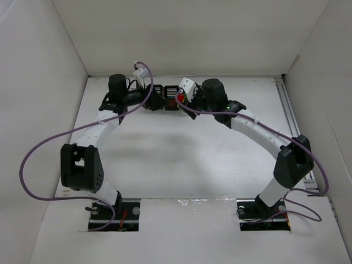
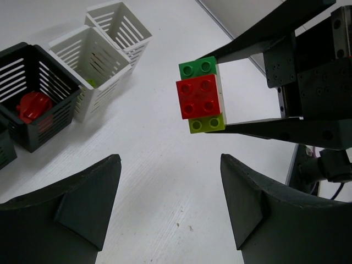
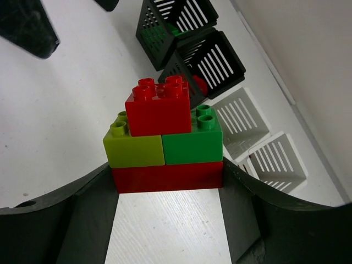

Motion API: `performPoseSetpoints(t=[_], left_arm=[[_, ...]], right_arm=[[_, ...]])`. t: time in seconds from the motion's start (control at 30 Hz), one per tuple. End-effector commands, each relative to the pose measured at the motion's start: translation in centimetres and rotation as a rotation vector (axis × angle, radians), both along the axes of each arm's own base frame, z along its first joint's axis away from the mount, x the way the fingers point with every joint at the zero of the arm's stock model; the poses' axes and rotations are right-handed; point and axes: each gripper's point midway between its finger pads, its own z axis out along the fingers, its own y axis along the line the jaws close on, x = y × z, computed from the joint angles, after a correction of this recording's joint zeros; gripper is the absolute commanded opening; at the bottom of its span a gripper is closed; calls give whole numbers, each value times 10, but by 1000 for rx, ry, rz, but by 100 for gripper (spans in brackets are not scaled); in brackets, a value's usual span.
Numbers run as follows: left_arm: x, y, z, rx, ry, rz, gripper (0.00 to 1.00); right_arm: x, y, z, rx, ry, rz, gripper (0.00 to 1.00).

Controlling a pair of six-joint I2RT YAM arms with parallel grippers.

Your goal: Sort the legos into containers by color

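Right end effector (image 3: 168, 184) clamps the lego stack (image 3: 165, 143); left end effector (image 2: 170, 203), spread and empty, should next pull the red brick (image 2: 199, 96) at 12 o'clock.

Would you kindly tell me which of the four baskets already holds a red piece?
The black basket next to the white baskets, with a red piece inside. The other black basket holds green; the white ones show no red.

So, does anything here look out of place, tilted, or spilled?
Nothing is spilled, and the slotted plastic baskets stand upright. One oddity: the right gripper holds a stack of red, green and yellow-green plastic bricks joined together, so colours are mixed.
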Motion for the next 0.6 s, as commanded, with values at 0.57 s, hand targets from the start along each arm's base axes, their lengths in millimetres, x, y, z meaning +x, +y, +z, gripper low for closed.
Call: performPoseSetpoints(t=[0.57], left_arm=[[-8, -27, 34, -66, -70, -152, 71]], right_arm=[[-10, 19, 31, 42, -114, 119, 1]])
